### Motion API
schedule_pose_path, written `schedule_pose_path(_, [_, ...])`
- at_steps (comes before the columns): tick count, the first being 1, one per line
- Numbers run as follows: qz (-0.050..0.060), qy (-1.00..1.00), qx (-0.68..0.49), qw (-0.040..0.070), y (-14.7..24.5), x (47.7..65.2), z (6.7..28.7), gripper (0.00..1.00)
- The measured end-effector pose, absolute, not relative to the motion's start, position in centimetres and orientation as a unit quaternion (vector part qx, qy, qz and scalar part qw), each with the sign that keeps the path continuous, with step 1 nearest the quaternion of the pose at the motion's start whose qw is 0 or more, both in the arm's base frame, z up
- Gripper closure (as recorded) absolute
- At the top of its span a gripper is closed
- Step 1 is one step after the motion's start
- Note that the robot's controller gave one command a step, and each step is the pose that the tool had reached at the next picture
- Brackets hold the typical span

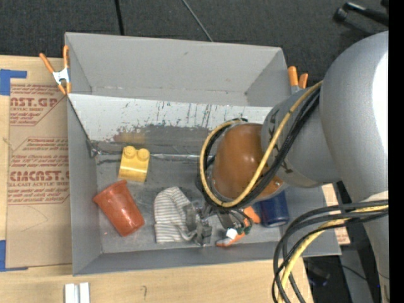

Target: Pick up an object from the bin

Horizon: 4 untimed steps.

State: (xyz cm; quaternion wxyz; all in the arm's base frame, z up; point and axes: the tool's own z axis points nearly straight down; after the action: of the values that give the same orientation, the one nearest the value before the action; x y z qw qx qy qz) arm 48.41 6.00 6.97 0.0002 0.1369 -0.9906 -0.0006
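Grey-striped crumpled cloth (169, 214) lies against the metal end effector (201, 225), whose opening I cannot tell.

Crumpled grey-and-white striped cloth (172, 214) on the bin (158, 62) floor, near front wall

Arm (361, 122): broad, rounded casing in smooth pale grey, with no visible markings. Wrist: a glossy orange-brown domed cover (240, 160), ringed by a loop of yellow and black cables (203, 166). A heavier bundle of black and yellow cables (282, 261) runs to the lower right of the cover, and the hand (201, 225), small and of dark grey metal, sits just below the cover's left edge.
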Motion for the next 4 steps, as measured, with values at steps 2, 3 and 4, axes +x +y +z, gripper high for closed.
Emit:
schedule_pose_path(2, [0.0, -0.991, 0.137, 0.003, 6.0, 48.3, 7.5, 1.0])
schedule_pose_path(3, [0.0, -0.991, 0.137, 0.004, 6.0, 48.2, 9.6, 1.0])
schedule_pose_path(4, [0.0, -0.991, 0.137, 0.0, 6.0, 48.4, 11.1, 1.0])
